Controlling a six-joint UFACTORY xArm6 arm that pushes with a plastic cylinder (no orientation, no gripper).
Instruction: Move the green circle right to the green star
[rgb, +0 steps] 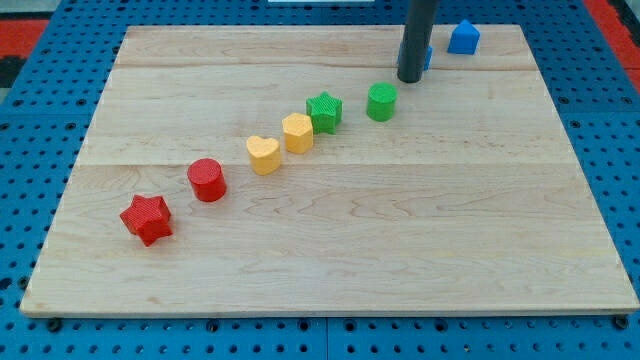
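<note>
The green circle (381, 101) sits on the wooden board (330, 240), right of the green star (324, 111) with a small gap between them. My tip (409, 78) is just above and to the right of the green circle, close to it but apart. The rod rises to the view's top.
A yellow hexagon (297, 132) touches the green star's left. A yellow heart (263, 154), red circle (208, 179) and red star (147, 219) continue the diagonal toward the bottom left. A blue block (463, 37) sits top right; another blue block (428, 55) is partly hidden behind the rod.
</note>
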